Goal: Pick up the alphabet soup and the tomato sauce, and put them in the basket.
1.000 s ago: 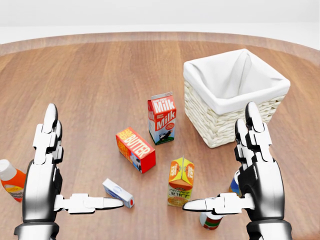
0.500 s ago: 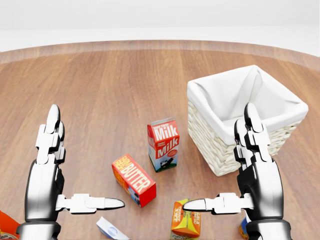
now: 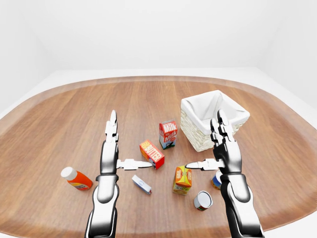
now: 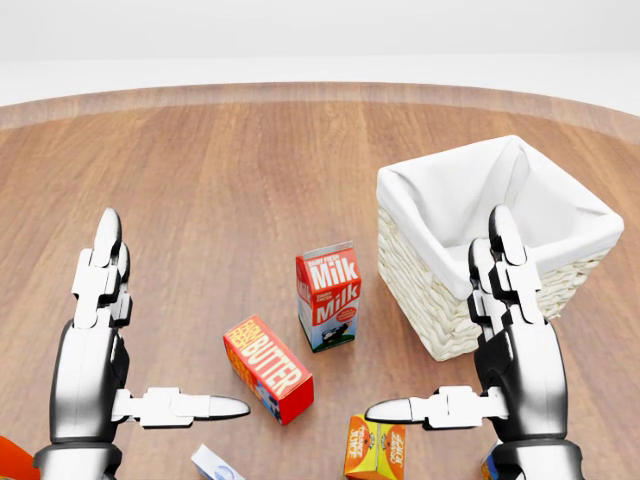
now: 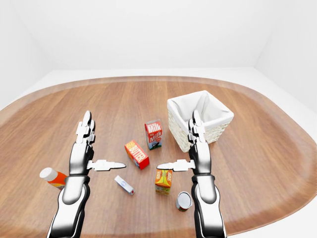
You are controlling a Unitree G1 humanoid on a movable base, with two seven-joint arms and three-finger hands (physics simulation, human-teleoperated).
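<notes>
Both hands empty, fingers spread: left hand (image 3: 110,148), right hand (image 3: 223,148). Basket (image 3: 198,106) is your landmark. One can (image 3: 202,200) lies tipped, well below the basket; a 2nd, blue-labelled can (image 3: 217,179) sits half hidden behind your R wrist, between them. Can't tell soup from sauce. Risk: the tipped can rolls if nudged, or your forearm knocks the juice carton (image 3: 182,179).

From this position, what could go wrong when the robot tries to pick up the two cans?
1. The can lying on its side may roll away if the open right hand nudges it.
2. A second can is mostly hidden behind the right arm, so a grasp there would be half blind.
3. The orange juice carton stands close to both cans and could be knocked over.
</notes>
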